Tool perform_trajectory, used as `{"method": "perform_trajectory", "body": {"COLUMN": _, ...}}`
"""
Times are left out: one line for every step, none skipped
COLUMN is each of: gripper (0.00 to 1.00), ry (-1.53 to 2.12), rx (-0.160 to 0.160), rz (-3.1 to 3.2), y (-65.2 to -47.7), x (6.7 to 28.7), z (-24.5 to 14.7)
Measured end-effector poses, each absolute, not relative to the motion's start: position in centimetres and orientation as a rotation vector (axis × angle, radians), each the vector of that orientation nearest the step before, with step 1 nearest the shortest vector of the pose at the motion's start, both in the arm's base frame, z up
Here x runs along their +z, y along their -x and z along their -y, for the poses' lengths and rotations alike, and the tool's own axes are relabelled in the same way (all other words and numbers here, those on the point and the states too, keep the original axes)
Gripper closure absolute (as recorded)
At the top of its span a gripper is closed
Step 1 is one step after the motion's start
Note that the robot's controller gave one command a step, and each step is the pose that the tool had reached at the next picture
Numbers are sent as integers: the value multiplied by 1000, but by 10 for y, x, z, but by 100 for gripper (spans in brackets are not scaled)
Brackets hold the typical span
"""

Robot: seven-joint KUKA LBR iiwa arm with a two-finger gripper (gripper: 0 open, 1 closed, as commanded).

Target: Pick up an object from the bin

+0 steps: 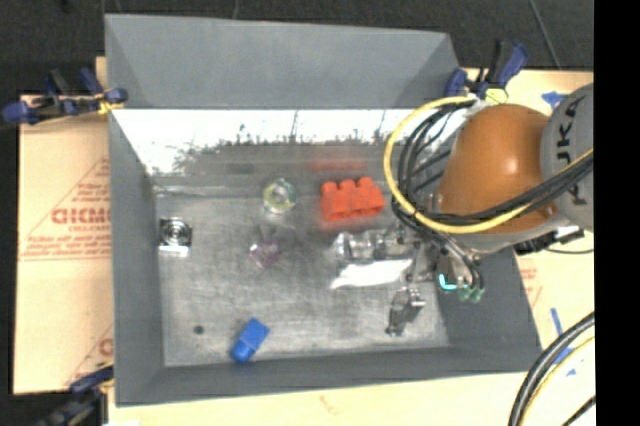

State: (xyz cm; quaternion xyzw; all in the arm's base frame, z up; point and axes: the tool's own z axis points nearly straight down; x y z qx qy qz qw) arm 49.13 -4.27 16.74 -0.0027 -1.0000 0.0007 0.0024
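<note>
Left to right in grey metal bin [130, 244]: small silver square fitting [175, 236] close by left wall. Blue block [248, 339] near front wall, lying askew. Pale purple see-through scrap [265, 254] mid-floor, w/ clear greenish ball [278, 197] just behind it. Orange-red studded brick [352, 200] toward back, right of centre. Clear shiny bits [358, 244] just in front of brick, too jumbled to name. Flat white piece [365, 276] right beside those bits, long axis approx. left-right across floor.

Further right, gripper [404, 310] set low over bare floor at right front, hung from arm w/ orange cover [495, 169] and looped cables. Released or clenched: can't tell. Nothing visibly held.

Key relation: white piece just left of gripper and slightly toward back wall, its right end nearest. Prob. the closest candidate, everything else but the shiny bits further off to left. Judged need: short shift left and back, then grasp across piece's narrow width. Possible snag: piece lying flat, shiny bits touching or nearly so.
</note>
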Motion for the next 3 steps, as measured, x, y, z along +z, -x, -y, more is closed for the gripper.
{"method": "perform_trajectory", "body": {"gripper": 0, "ry": -307, "rx": 3, "rz": 3131, "y": -548, "x": 77, "z": 65}}
{"method": "perform_trajectory", "body": {"gripper": 100, "ry": -312, "rx": 9, "rz": 3161, "y": -554, "x": 80, "z": 64}}
{"method": "perform_trajectory", "body": {"gripper": 100, "ry": -403, "rx": 9, "rz": 3124, "y": -551, "x": 225, "z": 141}}
